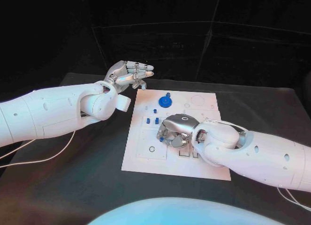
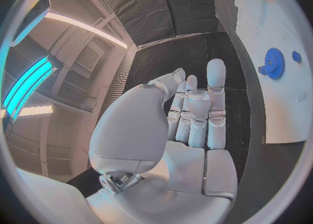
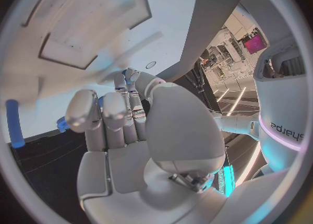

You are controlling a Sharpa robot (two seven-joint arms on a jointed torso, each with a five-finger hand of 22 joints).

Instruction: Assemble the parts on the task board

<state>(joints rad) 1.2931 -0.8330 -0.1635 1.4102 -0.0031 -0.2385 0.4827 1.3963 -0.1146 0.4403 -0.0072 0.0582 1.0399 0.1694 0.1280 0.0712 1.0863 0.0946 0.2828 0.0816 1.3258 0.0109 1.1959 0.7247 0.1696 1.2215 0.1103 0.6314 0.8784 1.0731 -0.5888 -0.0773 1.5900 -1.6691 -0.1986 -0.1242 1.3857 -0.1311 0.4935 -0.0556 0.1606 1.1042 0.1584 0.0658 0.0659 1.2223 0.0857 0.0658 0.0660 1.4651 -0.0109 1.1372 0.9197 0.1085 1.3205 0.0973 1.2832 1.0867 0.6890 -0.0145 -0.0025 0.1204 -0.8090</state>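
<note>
Several small blue parts [image 1: 151, 120] lay on the white task board [image 1: 146, 159], looking light, rigid, best pinched sideways; the right hand [image 1: 175, 133] curled over them, grip unclear, while the left hand [image 1: 128, 73] hovered empty.

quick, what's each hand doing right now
left hand: open, holds nothing, raised beside the task board.
right hand: over the board, fingers curled; whether it holds a part cannot be told.

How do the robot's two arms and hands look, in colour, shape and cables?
Both arms are smooth, rounded white shells with small dark holes. The left hand and right hand are silver metal with pale fingertip pads. Thin white cables trail from both arms.
</note>
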